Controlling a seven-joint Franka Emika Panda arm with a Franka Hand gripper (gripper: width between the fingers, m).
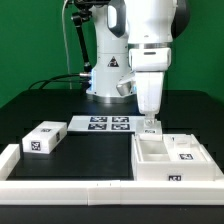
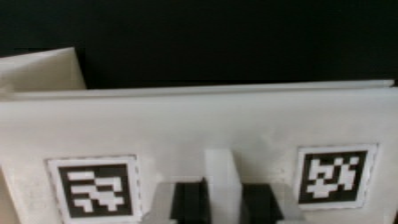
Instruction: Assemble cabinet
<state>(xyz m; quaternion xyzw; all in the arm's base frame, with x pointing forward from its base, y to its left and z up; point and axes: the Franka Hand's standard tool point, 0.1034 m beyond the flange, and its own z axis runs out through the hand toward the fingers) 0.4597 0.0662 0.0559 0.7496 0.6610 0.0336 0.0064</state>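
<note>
The cabinet point(image 1: 172, 170), a large white box with inner compartments and marker tags, lies on the black table at the exterior view's right. My gripper point(image 1: 150, 127) points straight down at the cabinet's far left edge. In the wrist view a separate white panel point(image 2: 196, 120) with two marker tags fills the lower part of the picture. My gripper point(image 2: 222, 203) stands with its dark fingers point(image 2: 185, 203) on either side of the thin white handle of that panel, closed on it. A small white tagged block point(image 1: 186, 153) sits in the cabinet's far right compartment. Another white drawer block point(image 1: 42, 138) lies on the table at the left.
The marker board point(image 1: 104, 124) lies flat on the table behind and left of the cabinet. A low white border rail point(image 1: 60, 183) runs along the table's front edge and up the left side. The arm's base point(image 1: 105, 75) stands at the back.
</note>
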